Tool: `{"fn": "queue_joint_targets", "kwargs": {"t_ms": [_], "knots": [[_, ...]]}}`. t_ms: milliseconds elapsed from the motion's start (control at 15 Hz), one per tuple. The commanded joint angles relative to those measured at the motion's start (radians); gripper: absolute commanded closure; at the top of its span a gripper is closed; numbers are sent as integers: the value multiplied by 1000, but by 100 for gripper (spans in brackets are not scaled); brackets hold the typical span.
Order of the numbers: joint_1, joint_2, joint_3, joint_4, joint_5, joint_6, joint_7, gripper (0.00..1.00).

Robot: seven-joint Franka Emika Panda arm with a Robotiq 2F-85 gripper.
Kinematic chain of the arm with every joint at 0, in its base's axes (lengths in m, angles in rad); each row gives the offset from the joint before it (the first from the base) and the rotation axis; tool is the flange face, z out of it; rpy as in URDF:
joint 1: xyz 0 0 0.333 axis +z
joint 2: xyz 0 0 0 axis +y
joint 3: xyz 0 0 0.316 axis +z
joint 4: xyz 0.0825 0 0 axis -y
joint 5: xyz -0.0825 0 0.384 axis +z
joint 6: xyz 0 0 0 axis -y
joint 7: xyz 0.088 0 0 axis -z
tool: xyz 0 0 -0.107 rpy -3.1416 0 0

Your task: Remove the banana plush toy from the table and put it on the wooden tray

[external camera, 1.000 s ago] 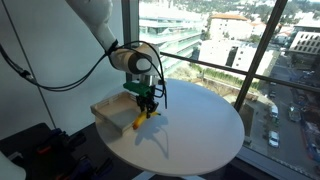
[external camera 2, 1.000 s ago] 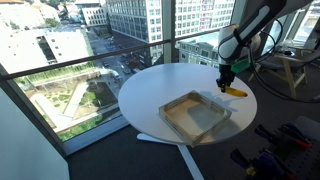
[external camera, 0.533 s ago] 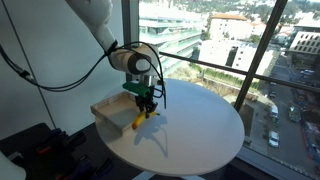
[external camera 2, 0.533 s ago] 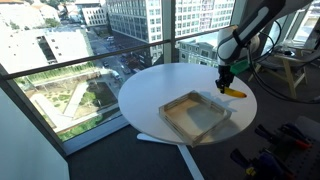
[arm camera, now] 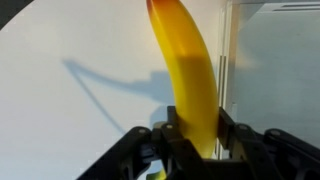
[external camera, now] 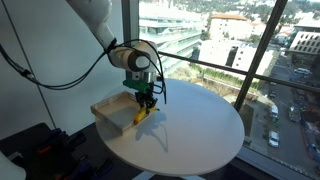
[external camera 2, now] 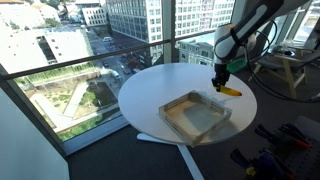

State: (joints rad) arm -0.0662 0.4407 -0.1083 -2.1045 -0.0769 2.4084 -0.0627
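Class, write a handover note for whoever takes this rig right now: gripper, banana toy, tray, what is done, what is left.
Gripper: shut on the banana plush toy, gripping it near one end.
Banana: hangs over the table, right beside the wooden tray, not yet over it.
Done: the grasp.
Left: carry the banana over the tray, lower it, release.

banana plush toy (arm camera: pixel 190 80) end hidden, tray (arm camera: pixel 280 90) cropped
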Motion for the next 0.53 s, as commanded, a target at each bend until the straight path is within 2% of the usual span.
{"fn": "queue_joint_targets", "kwargs": {"t_ms": [0, 467], "knots": [[-11, -2, 23, 26, 6, 3, -14, 84], [-10, -8, 79, 47, 40, 27, -47, 84]]}}
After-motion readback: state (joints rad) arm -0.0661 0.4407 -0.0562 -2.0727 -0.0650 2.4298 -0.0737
